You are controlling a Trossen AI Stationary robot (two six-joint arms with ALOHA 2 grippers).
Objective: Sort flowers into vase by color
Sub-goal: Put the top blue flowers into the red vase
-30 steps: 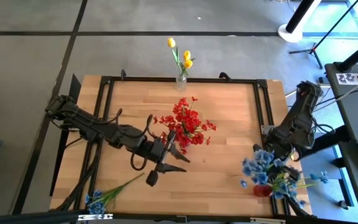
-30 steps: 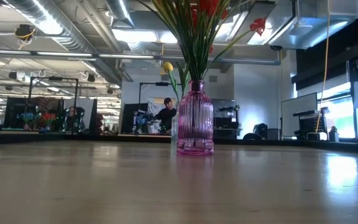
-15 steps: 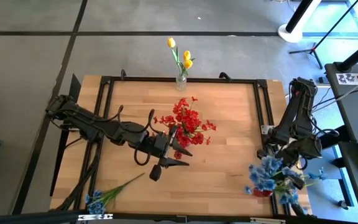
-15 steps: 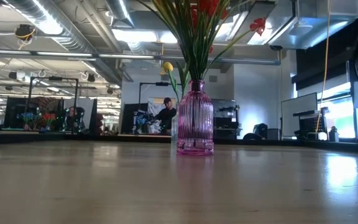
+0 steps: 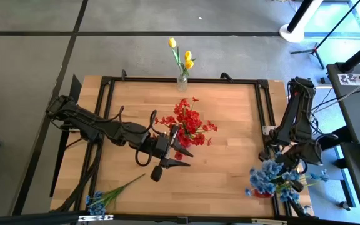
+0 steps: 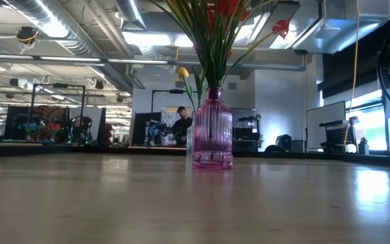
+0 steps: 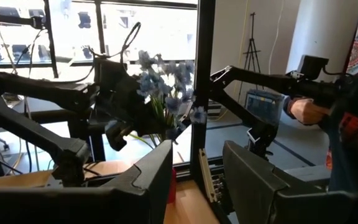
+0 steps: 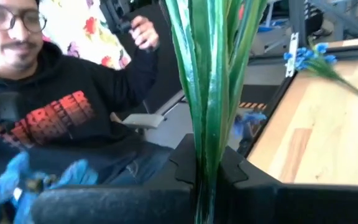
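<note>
Red flowers (image 5: 187,123) stand in a pink ribbed vase (image 6: 212,129) at the table's middle. Yellow tulips (image 5: 181,55) stand in a clear vase at the far edge. One blue flower stem (image 5: 105,197) lies flat near the near left corner. My left gripper (image 5: 170,169) hangs open just nearside of the red flowers, holding nothing. My right gripper (image 5: 292,161) is shut on a bunch of blue flowers (image 5: 270,178) over a small red vase (image 5: 262,192) at the near right corner. Whether the stem ends are in that vase is hidden. My right gripper pinches several green stems and long leaves (image 8: 205,149) of the blue flowers between its two fingers, lying across them. The blossoms (image 7: 163,78) stand out beyond the gripper, above the red vase. The lower stem ends are hidden by blossoms and gripper.
A black frame (image 5: 264,106) runs round the wooden tabletop (image 5: 230,150). A person sits beyond the table's near side, hands on control handles. Bare wood lies between the pink vase and the red vase.
My right arm has swung toward the table's near right corner, its wrist turning, and has carried the blue bunch a little nearer and to the right, over the red vase. Its fingers have stayed shut on the stems.
</note>
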